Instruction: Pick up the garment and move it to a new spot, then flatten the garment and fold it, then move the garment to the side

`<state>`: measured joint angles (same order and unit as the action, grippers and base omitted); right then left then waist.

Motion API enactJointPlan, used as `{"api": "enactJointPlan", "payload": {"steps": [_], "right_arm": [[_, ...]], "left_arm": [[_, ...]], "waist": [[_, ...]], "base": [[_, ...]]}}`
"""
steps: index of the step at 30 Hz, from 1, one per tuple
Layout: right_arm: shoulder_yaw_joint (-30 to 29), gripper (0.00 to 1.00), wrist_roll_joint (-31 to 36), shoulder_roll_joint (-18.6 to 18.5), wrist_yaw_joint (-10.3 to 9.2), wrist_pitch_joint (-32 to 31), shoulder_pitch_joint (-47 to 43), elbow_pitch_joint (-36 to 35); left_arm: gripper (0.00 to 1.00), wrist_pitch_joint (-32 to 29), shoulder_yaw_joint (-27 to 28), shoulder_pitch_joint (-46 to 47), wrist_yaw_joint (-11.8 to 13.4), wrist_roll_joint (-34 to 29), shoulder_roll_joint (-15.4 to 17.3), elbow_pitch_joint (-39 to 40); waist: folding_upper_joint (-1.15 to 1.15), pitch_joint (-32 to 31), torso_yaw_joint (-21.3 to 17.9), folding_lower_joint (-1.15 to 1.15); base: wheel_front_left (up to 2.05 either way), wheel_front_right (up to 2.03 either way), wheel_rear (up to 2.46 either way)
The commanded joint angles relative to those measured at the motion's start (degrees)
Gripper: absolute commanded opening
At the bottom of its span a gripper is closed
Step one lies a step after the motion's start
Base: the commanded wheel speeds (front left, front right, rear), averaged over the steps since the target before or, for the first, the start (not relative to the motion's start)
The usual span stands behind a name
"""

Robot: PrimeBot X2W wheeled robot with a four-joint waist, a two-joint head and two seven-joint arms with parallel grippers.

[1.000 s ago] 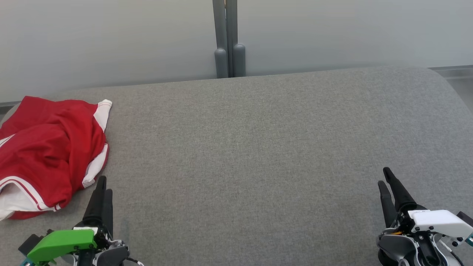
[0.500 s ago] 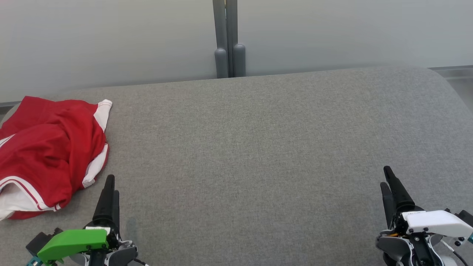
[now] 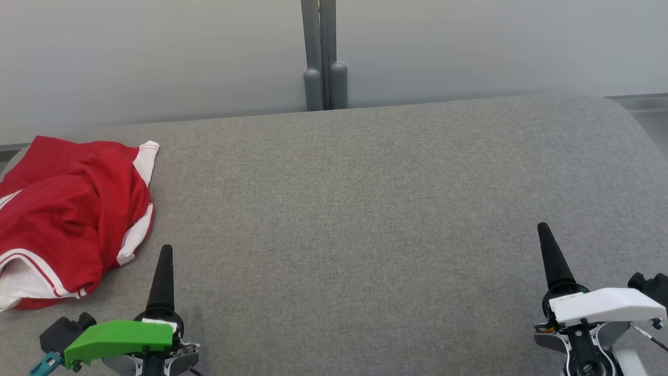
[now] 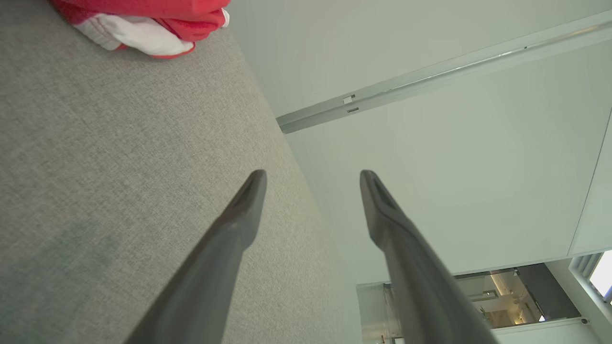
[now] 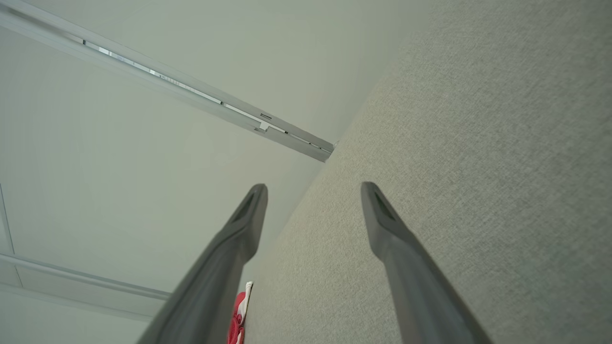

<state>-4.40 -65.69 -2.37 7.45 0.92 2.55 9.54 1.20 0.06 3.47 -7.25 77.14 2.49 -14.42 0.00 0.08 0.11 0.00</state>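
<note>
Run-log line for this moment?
garment: crumpled, left end of grey surface; left gripper: jaws open, empty; right gripper: jaws open, empty; stage: pre-grasp

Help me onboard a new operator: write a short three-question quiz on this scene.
1. True or false: the red and white garment lies crumpled at the left end of the grey fabric surface.
2. Choose one. The left gripper is: A) shut on the garment; B) open and empty; C) shut on nothing.
3. Short answer: which gripper is nearer the garment?

Key: 1 true; 2 B; 3 the left gripper.
</note>
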Motion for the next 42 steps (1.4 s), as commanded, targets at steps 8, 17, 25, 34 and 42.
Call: {"api": "enactJointPlan", "payload": {"steps": [8, 17, 25, 34, 42], "right_arm": [[1.05, 1.00, 16.06, -0.55, 0.03, 2.27, 0.03, -3.06], [2.14, 1.00, 27.22, -1.61, 0.03, 4.06, -0.45, -2.57], [2.59, 1.00, 33.77, -2.12, 0.03, 5.30, -0.77, -1.87], [2.41, 1.00, 41.14, -2.43, 0.03, 6.81, -1.40, -1.43], [2.17, 1.00, 47.25, -2.41, 0.03, 8.18, -1.78, -1.27]], "left_arm": [[1.00, 2.22, -0.78, 0.93, 0.38, -13.81, 0.38, 2.17], [1.00, 3.95, -2.10, 0.55, 0.56, -26.66, 0.41, 2.76], [1.00, 5.18, -2.84, -0.29, 0.58, -34.11, 0.43, 2.13], [1.00, 6.70, -3.27, -1.05, 0.25, -42.02, 0.85, 0.07], [1.00, 8.03, -3.59, -1.65, 0.03, -48.23, 1.48, -1.53]], "waist": [[0.00, 0.14, 0.10, 0.00], [0.00, 0.00, 0.10, 0.00], [0.00, -0.15, 0.07, 0.00], [0.00, -0.29, 0.18, 0.00], [0.00, -0.32, 0.26, 0.00]], "base": [[0.00, 0.00, 0.00], [0.00, 0.00, 0.00], [0.00, 0.00, 0.00], [0.00, 0.00, 0.00], [0.00, 0.00, 0.00]]}}
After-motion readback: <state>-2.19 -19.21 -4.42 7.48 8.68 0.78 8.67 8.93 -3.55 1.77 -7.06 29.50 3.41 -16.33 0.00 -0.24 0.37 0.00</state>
